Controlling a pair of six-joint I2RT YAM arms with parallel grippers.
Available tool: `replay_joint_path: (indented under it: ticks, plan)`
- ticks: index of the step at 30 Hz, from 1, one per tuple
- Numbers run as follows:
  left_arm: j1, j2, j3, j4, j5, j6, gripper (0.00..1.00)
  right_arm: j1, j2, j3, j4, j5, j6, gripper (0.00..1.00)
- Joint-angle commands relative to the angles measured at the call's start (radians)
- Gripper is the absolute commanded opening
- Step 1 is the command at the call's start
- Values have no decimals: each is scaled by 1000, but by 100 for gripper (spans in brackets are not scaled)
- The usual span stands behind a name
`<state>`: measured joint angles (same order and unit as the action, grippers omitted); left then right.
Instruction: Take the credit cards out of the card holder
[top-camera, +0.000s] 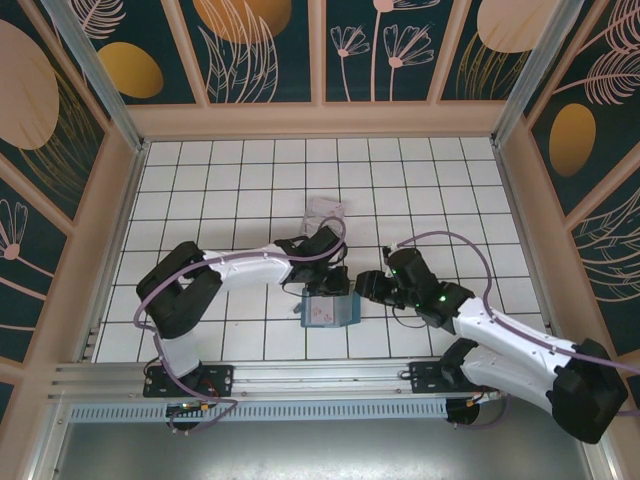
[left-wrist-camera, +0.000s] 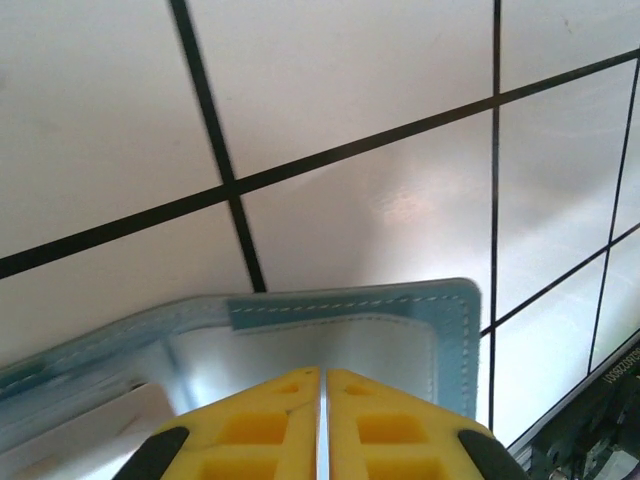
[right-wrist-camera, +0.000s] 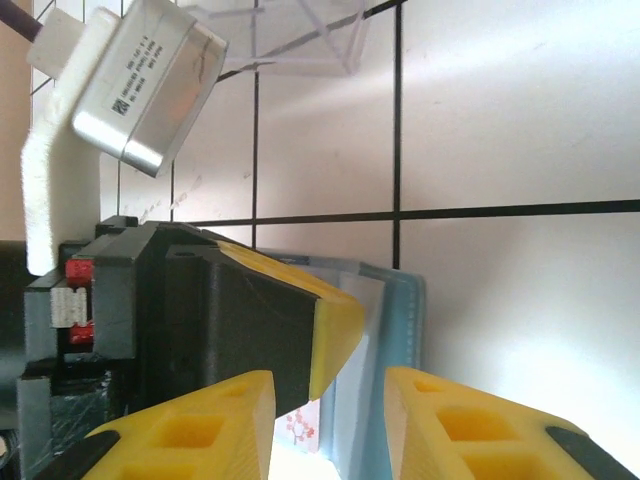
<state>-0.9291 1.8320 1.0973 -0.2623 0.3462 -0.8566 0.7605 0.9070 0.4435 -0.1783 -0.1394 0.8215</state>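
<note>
Top external: left pincer at the wallet, pale card within reach

Top external view has the wallet (top-camera: 347, 312) flat on the tiled table (top-camera: 240, 180), near the front edge and between the two arms. A pale card (top-camera: 320, 314) lies on its inner face. The clear tray (top-camera: 323, 211) sits well apart, farther back.

The left pincer (top-camera: 328, 284) is at the wallet's far edge. From the left wrist its fingers (left-wrist-camera: 260, 430) are pressed together with only a hairline between them, tips over the stitched blue panel. I cannot tell whether they nip a layer of it or merely bear down.

The right pincer (top-camera: 362, 288) is just beside the wallet's right edge. From the right wrist its jaws stand partly open with a plain gap, gripping nothing I can see. The wallet's blue edge (right-wrist-camera: 405, 330) and a corner of the card (right-wrist-camera: 300, 432) lie just ahead of that gap, with the left pincer's yellow finger close alongside.

The card is likely light, thin, stiff and slick, and snug in its slot. Best taken by an exposed edge, pinched across its flat faces and drawn along the slot. The wallet looks soft and light, so it would probably slide or lift with the card unless kept pinned
</note>
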Motion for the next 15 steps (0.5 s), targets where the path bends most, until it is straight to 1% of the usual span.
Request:
replay_joint_path:
  ticks: [1,5,7,12,15]
  plan:
    - [-11,37,19,-23,28,20,12,-11,-29,25,-78,41,14,35]
    - [-15,45,14,-9,48,20,16,-10,-16,54,-69,2,20,35]
    - [-15,22,1,-8,31,23,17,-10,-3,64,-55,-23,22,35]
    - [-13,-91,-40,-53,-101,22,18,-7,60,80,15,-115,47,35]
    - [-3,-163,-87,-57,-144,2,18,5,109,88,70,-165,68,35]
